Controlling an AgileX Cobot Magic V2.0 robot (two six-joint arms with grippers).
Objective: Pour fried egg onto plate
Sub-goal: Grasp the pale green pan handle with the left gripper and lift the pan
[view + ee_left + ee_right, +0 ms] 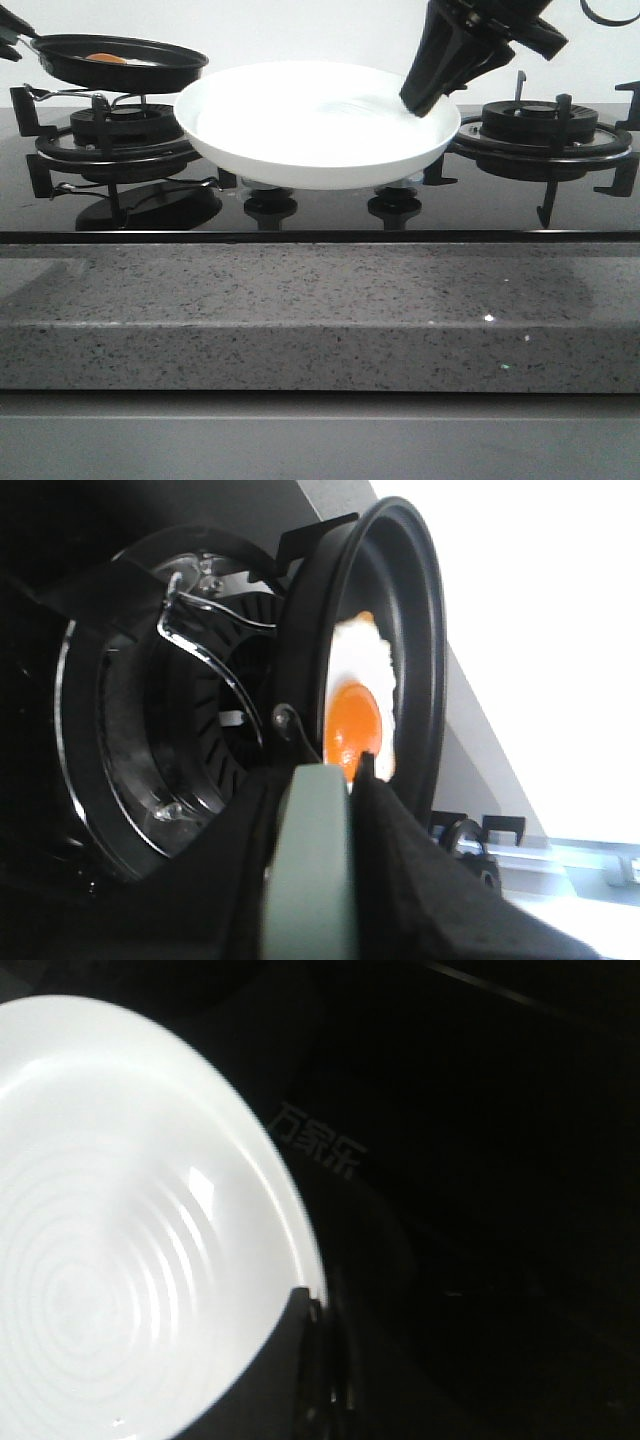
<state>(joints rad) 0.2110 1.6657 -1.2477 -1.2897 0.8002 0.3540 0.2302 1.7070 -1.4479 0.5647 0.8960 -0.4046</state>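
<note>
The fried egg (106, 58), white with an orange yolk, lies in a black frying pan (120, 62) held above the left burner, roughly level. The pan's right rim is close to the plate's left rim. In the left wrist view the egg (360, 715) rests against the pan's floor (420, 630), and my left gripper (325, 780) is shut on the pan's pale green handle (315, 870). The white plate (318, 125) hangs over the middle of the hob. My right gripper (425, 100) is shut on its right rim, also seen in the right wrist view (315, 1305) with the plate (120, 1240) empty.
A black glass hob carries a left burner grate (120, 135) under the pan and a right burner grate (540, 125). Two knobs (270, 205) (393, 205) sit below the plate. A speckled grey counter (320, 310) runs along the front.
</note>
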